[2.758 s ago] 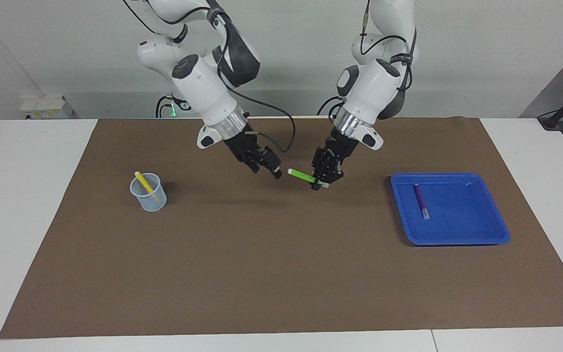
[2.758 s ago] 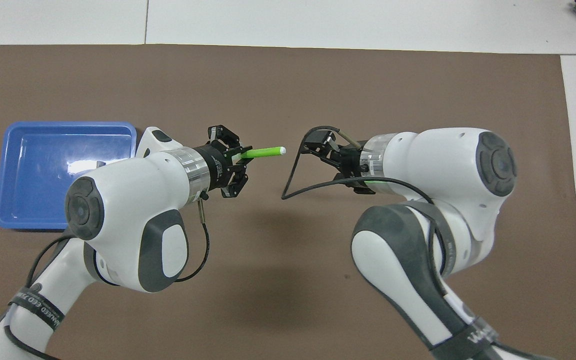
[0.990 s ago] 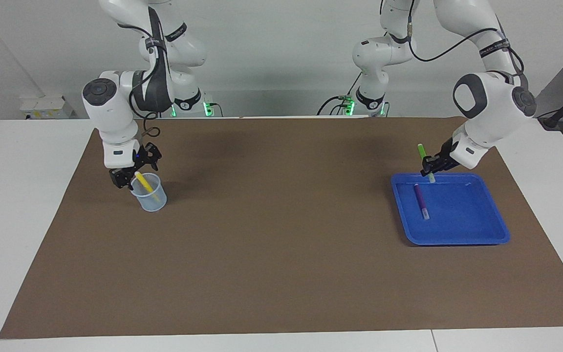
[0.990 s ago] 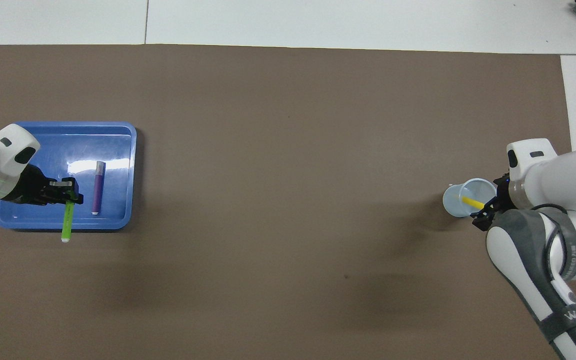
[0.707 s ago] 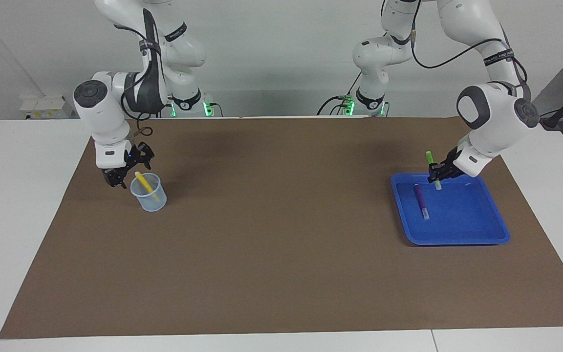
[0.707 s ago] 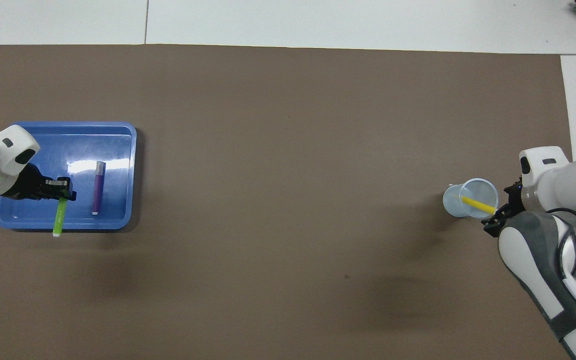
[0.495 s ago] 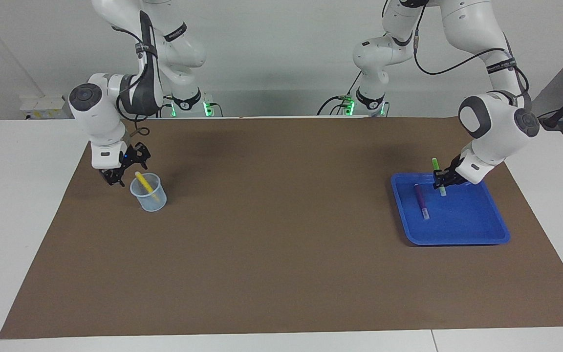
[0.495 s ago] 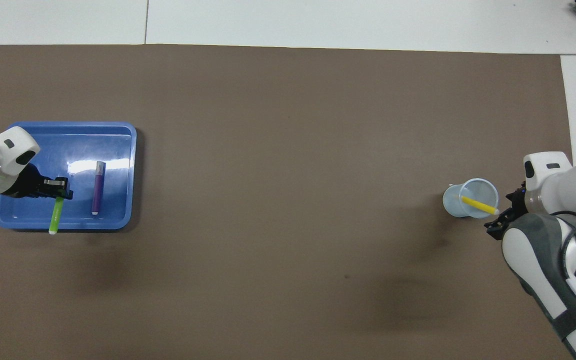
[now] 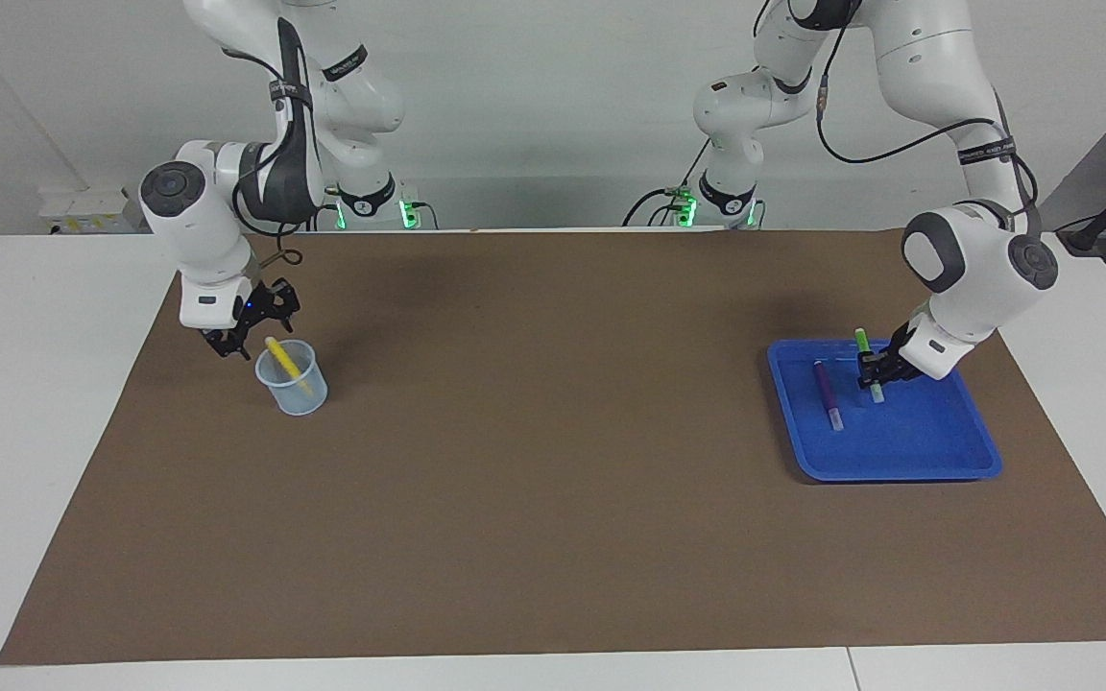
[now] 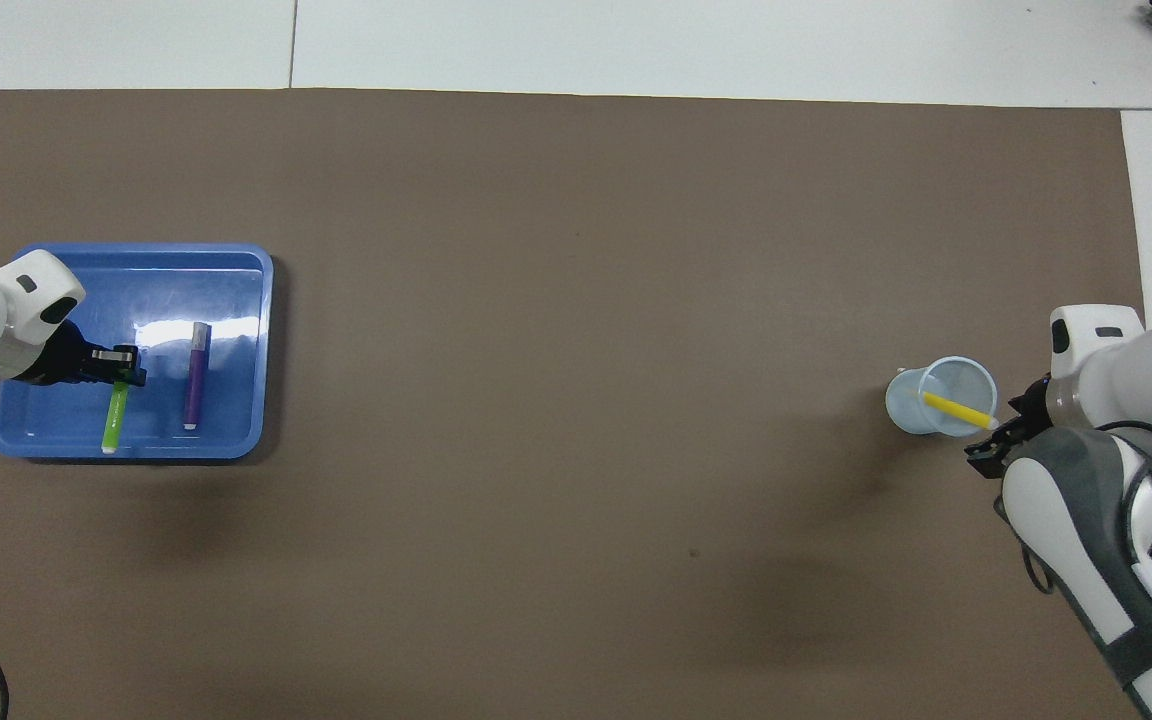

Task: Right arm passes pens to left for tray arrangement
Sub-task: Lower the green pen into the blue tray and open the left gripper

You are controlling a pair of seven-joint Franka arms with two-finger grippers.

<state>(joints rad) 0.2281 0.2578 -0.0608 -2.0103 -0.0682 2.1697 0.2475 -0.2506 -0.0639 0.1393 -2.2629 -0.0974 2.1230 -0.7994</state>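
The blue tray [image 9: 932,437] [image 10: 226,290] lies toward the left arm's end of the table. A purple pen [image 9: 827,392] [image 10: 195,375] lies flat in it. My left gripper [image 9: 873,370] [image 10: 122,366] hangs low over the tray, shut on the green pen [image 9: 863,345] [image 10: 113,422]. That pen is tilted, with its pale end down at the tray floor beside the purple pen. The yellow pen [image 9: 282,362] [image 10: 954,407] leans in a small translucent cup [image 9: 296,392] [image 10: 921,412]. My right gripper [image 9: 232,347] [image 10: 991,442] is open just beside the yellow pen's upper end, with nothing between its fingers.
A brown mat [image 9: 534,461] covers most of the white table, and the tray and cup stand on it at opposite ends. Both arms' bases are at the robots' edge of the table.
My left gripper has come down and carried the green pen from over the middle of the table into the tray, beside the purple pen. My right gripper has come down and across from there to beside the cup.
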